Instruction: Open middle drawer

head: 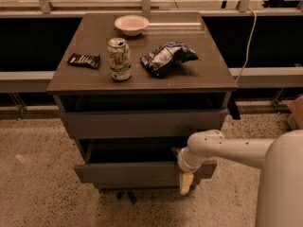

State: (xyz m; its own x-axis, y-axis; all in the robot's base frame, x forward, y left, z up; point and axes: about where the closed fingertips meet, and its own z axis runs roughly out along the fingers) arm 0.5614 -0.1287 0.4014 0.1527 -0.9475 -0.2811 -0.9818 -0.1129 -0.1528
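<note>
The middle drawer (128, 173) is a flat grey-brown front low on the cabinet. It stands pulled out, and its shallow dark box shows behind the front. My gripper (185, 179) is at the right part of that drawer front, at its top edge. A pale yellowish fingertip (186, 184) hangs down in front of the panel. My white arm (227, 148) reaches in from the right. The drawer front above (142, 123) sits further back under the top. Any drawer below is hidden.
On the cabinet top (203, 72) are a soda can (120, 59), a crumpled chip bag (166, 58), a white bowl (131, 24) and a dark snack bar (84, 60). A cable (246, 41) hangs at the right. A cardboard box (296, 111) sits at the far right on the speckled floor.
</note>
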